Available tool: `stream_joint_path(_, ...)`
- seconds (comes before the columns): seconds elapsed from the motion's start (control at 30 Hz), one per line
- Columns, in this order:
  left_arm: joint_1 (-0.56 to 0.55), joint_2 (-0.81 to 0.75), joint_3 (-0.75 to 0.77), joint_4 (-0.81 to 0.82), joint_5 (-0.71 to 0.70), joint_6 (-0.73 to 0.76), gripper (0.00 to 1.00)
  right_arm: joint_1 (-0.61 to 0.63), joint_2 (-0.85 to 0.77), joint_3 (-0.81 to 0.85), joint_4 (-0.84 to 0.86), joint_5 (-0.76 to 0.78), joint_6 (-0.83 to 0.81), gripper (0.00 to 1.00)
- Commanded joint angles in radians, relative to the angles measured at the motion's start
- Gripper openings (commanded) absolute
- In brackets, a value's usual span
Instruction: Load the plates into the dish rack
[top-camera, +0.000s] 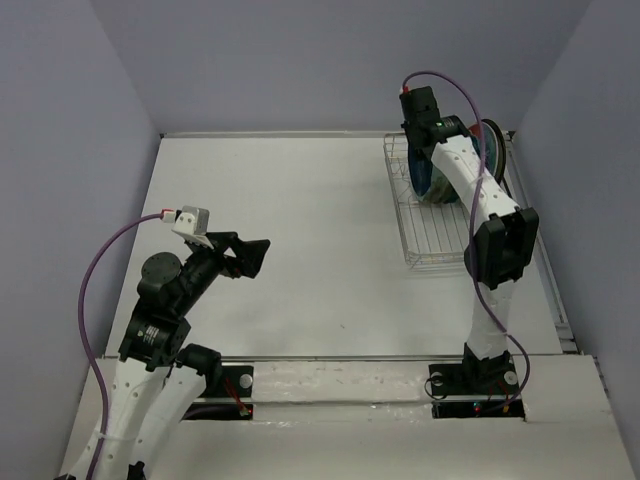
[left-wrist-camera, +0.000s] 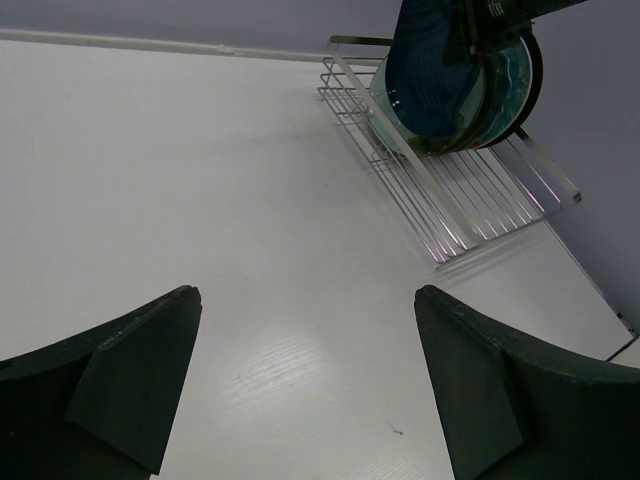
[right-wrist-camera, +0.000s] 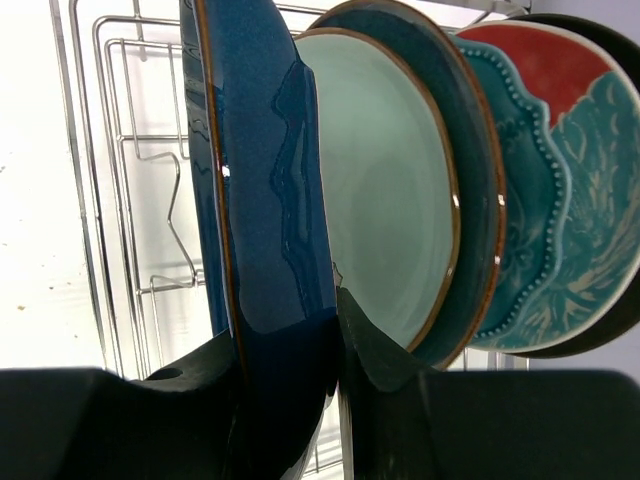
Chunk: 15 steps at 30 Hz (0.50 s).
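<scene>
The silver wire dish rack (top-camera: 437, 232) stands at the back right. My right gripper (top-camera: 420, 150) is over its far end, shut on the rim of the navy plate (right-wrist-camera: 265, 200), which stands on edge among the rack wires (right-wrist-camera: 130, 200). Behind it stand the pale mint plate (right-wrist-camera: 385, 190), the blue-teal round plate (right-wrist-camera: 472, 170), the scalloped teal plate (right-wrist-camera: 545, 230), the red plate (right-wrist-camera: 540, 60) and a dark-rimmed plate (right-wrist-camera: 625, 300). My left gripper (top-camera: 255, 255) is open and empty over the bare table at the left; its view shows the rack (left-wrist-camera: 450, 200) and plates (left-wrist-camera: 440, 80) far off.
Grey walls close in the table at the back and both sides. The rack's near half (top-camera: 435, 245) holds no plates. The table's right edge (top-camera: 555, 290) runs close beside the rack.
</scene>
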<state>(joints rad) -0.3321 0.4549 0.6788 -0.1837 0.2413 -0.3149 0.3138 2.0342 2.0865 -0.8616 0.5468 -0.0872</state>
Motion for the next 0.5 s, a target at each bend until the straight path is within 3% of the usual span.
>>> stream_joint_path(0.0, -0.004, -0.002, -0.007, 0.035, 0.004, 0.013, 0.99, 0.002, 0.015, 0.061, 0.061, 0.009, -0.002, 0.07)
stream_joint_path(0.47, -0.002, 0.01, -0.008, 0.038, 0.004, 0.011, 0.99, 0.002, 0.173, 0.092, 0.059, -0.094, 0.032, 0.07)
